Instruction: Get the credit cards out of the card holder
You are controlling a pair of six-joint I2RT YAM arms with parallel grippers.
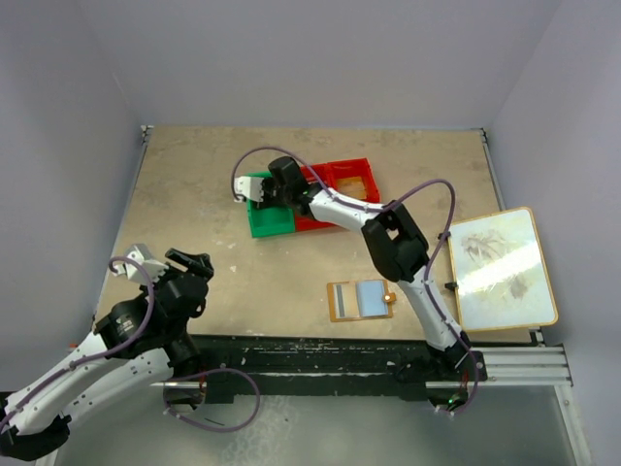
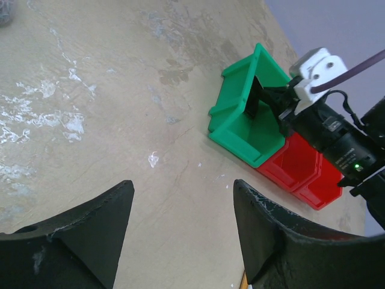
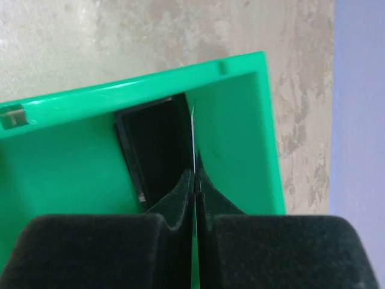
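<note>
- The right claw (image 3: 194, 177) is clamped tight on a thin card (image 3: 194, 144), seen edge-on, over the green bin (image 3: 240, 120). At least one card is out, though not yet dropped.
- The card holder (image 1: 361, 299) lies open on the worktop (image 1: 194, 194), well apart from the bin. It is too small to tell whether cards remain inside.
- The left claw (image 2: 180, 192) stands apart, holding nothing.
- A black shape (image 3: 153, 150) in the bin may be another card.

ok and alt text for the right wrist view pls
The right gripper is shut on a thin card, seen edge-on, over the green bin. A black card sits inside the bin, with tan table beyond.
</note>
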